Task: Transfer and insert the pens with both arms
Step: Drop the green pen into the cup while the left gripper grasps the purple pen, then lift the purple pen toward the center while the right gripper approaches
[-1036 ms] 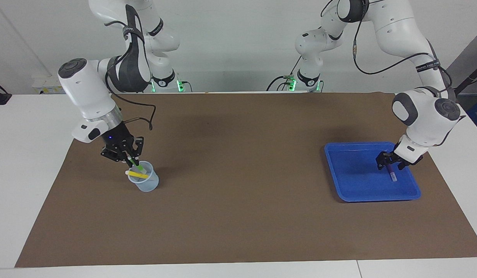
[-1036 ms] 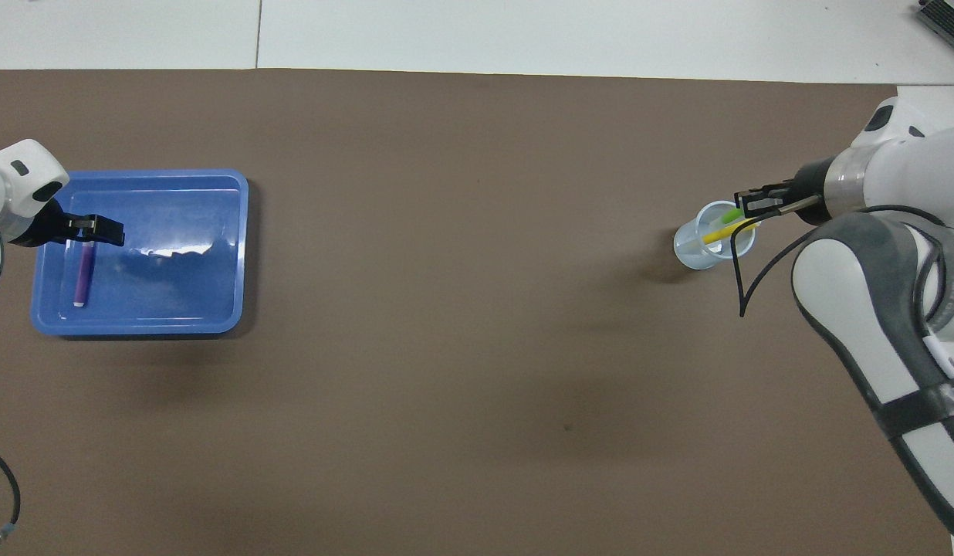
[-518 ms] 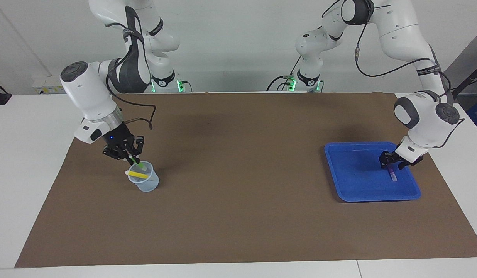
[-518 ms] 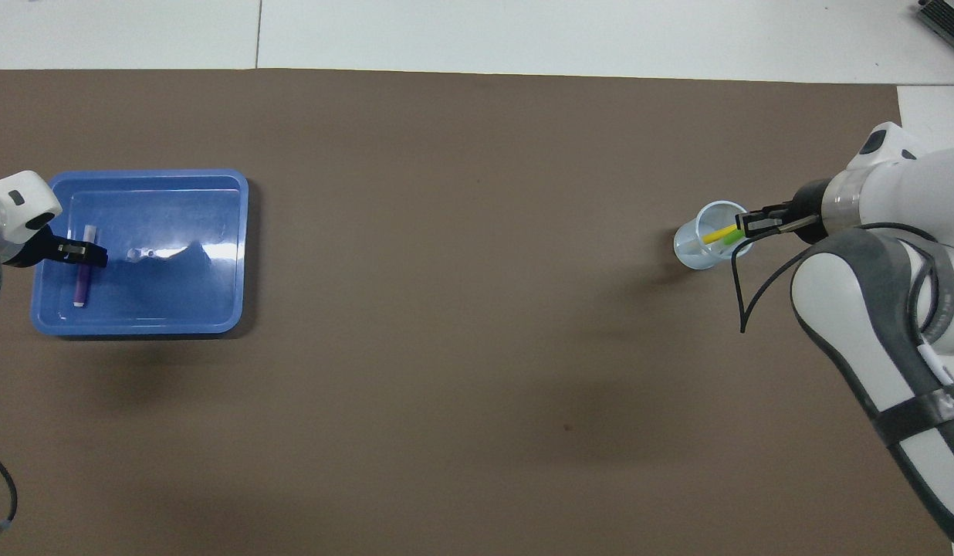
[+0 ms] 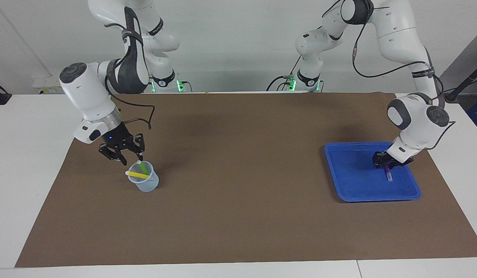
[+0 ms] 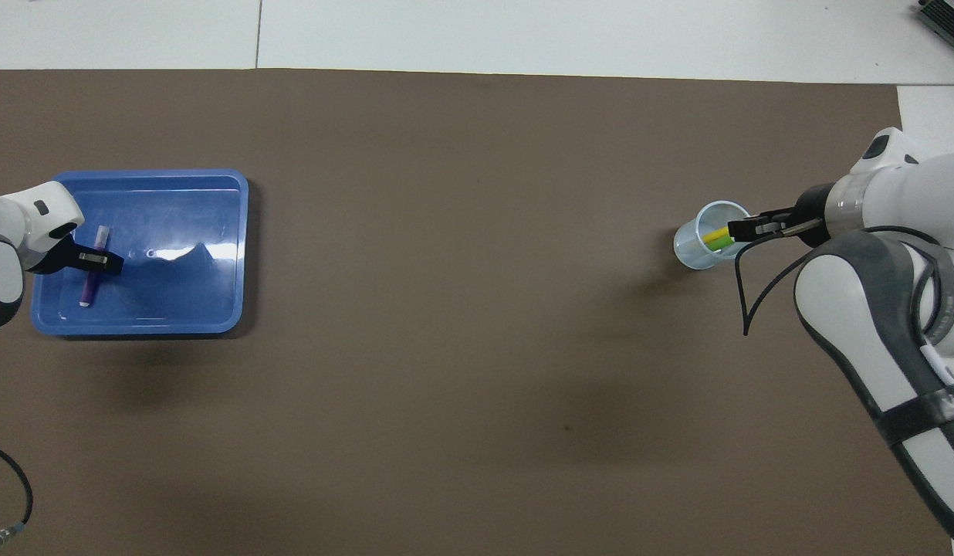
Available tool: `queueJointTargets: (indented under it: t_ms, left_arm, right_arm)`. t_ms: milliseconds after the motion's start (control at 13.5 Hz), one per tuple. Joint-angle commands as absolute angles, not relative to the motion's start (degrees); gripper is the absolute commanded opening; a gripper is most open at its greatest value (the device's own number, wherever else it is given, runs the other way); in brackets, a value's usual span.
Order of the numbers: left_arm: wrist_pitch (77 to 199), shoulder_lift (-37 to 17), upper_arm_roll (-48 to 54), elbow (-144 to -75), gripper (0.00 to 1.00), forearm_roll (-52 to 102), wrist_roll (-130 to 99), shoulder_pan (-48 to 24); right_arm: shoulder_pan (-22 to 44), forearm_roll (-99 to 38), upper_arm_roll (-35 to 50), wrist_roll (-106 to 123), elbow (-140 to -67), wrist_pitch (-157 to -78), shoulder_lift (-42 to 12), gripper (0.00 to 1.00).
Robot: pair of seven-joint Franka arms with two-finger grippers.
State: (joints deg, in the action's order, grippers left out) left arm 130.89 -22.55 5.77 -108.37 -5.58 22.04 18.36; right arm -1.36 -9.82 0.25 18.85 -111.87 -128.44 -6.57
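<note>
right pincer: my right gripper (image 5: 124, 157) hangs just over the rim of the cup (image 5: 148, 184), on the side nearer my bases, with the tips spread apart and nothing between them.
left pincer: my left gripper (image 5: 386, 165) is down inside the tray (image 5: 377, 199), set across the purple pen (image 5: 388, 176). I cannot tell whether I have it clamped.
green pen: the green pen (image 5: 145, 167) stands slanted in the cup, free of my right pincer.
yellow pen: the yellow pen (image 5: 138, 175) leans inside the cup, its pale end poking out over the rim.
cup: clear plastic, upright on the brown mat (image 5: 242, 173), toward my right arm's end of the table.
purple pen: it lies in the tray's half toward my left arm's end of the table, a little askew to the tray's walls, with a pale tip pointing away from my bases.
tray: blue and shallow, on the mat at my left arm's end, well apart from the cup.
</note>
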Motion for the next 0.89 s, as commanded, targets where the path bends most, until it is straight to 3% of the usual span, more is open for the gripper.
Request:
queueJointTargets:
  t_ms: [0,222,444,814]
  left_arm:
    - [132.01,-21.53,5.54,-110.22,0.0,-6.24,21.71,18.45]
    - [131.4,-21.53,5.54,-109.95,0.0,-6.15,21.45,18.81]
    - [122.21,-21.01,5.45,-106.28,0.0,1.37,20.14,17.85]
    - [107.33,-15.12,5.97,-103.01,0.0,4.39,-4.6,11.79]
  right_arm:
    - [-2.29,-8.61,1.23,19.78,-113.2,-127.71,-4.57,1.0]
    - [-0.71,-8.87,1.58,17.77,-112.94,-127.71,-3.69,1.0]
    - [4.2,-9.49,1.58,9.44,-112.59,-127.79,-2.73,1.0]
    - [12.46,-9.58,1.58,-10.68,-111.71,-128.84,-2.46,1.0]
